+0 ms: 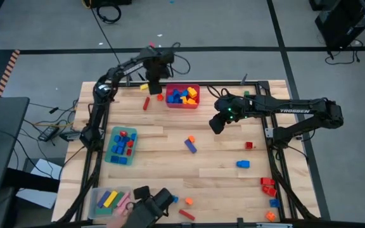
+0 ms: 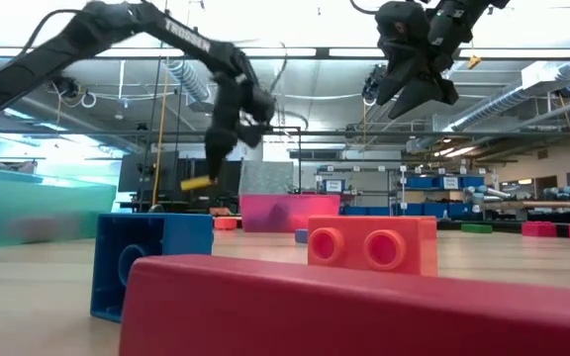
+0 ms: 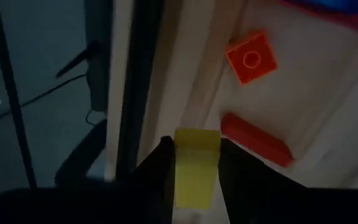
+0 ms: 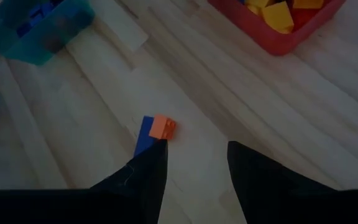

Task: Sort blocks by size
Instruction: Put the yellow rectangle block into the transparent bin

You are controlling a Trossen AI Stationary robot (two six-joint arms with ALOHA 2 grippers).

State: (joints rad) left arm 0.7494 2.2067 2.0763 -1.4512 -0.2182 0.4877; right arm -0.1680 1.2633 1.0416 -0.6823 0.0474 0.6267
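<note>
Left gripper (image 3: 194, 171) is hanging above the table's far edge, just left of the red bin (image 1: 182, 103), jaws pinching a yellow block (image 3: 196, 167) between the fingers (image 3: 160, 168). In the low view that yellow block (image 2: 196, 183) is sitting clear of the tabletop (image 1: 220, 152). Under it on the wood: an orange block (image 3: 251, 57) and a long red bar (image 3: 255, 140), apart from each other.

Right gripper (image 4: 194, 155) is hovering over the table's middle-right, jaws spread, gripping nothing. Below it a blue block (image 4: 145, 135) is lying with a small orange block (image 4: 162, 127) touching its end.

Red bin is holding blue and yellow blocks. Green bin (image 1: 121, 145) on the left is holding blue and red pieces. Clear bin (image 1: 108, 200) at the near-left corner is holding yellow, blue and green bars.

Loose on the table: 1 blue block (image 1: 243, 164) right of centre, 1 small red block (image 1: 249, 145), a cluster of red, blue and orange blocks (image 1: 268, 185) along the right edge, a red bar (image 1: 187, 215) and an orange piece (image 1: 188, 201) near the front edge.
</note>
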